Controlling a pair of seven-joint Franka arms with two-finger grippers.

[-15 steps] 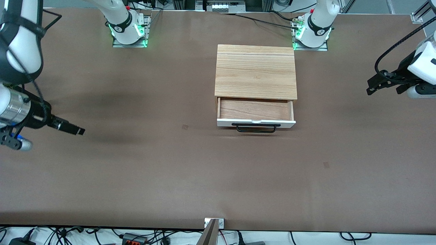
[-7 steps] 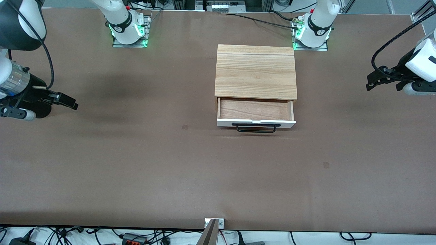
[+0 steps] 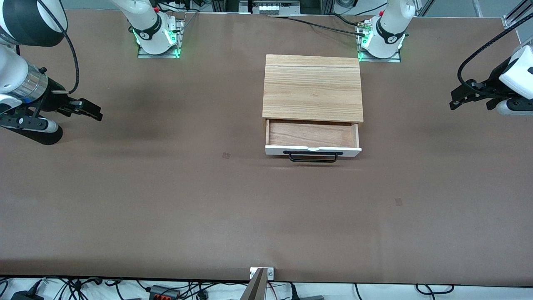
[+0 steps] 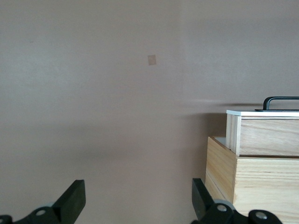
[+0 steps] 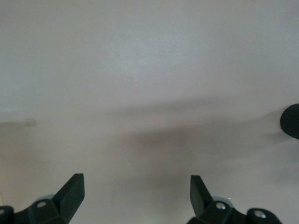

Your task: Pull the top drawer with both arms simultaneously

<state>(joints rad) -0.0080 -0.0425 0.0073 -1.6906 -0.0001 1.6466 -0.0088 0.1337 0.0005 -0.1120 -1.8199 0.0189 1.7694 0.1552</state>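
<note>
The top drawer (image 3: 313, 134) stands pulled out of the light wood cabinet (image 3: 312, 87), its brown inside bare, its white front and black bar handle (image 3: 313, 156) facing the front camera. In the left wrist view the drawer (image 4: 264, 135) and handle (image 4: 280, 101) show from the side. My left gripper (image 3: 454, 104) hangs open over the table at the left arm's end, well apart from the cabinet, with nothing between its fingers (image 4: 72, 201). My right gripper (image 3: 92, 111) is open and empty over the table at the right arm's end.
The brown table (image 3: 166, 208) spreads wide all round the cabinet. The two arm bases (image 3: 156, 35) (image 3: 381, 39) stand along the table's edge farthest from the front camera. Small tape marks (image 3: 226, 155) (image 3: 398, 202) lie on the table.
The right gripper has swung away from the front camera, toward its base's edge of the table. The left gripper has barely shifted. The drawer has not moved.
</note>
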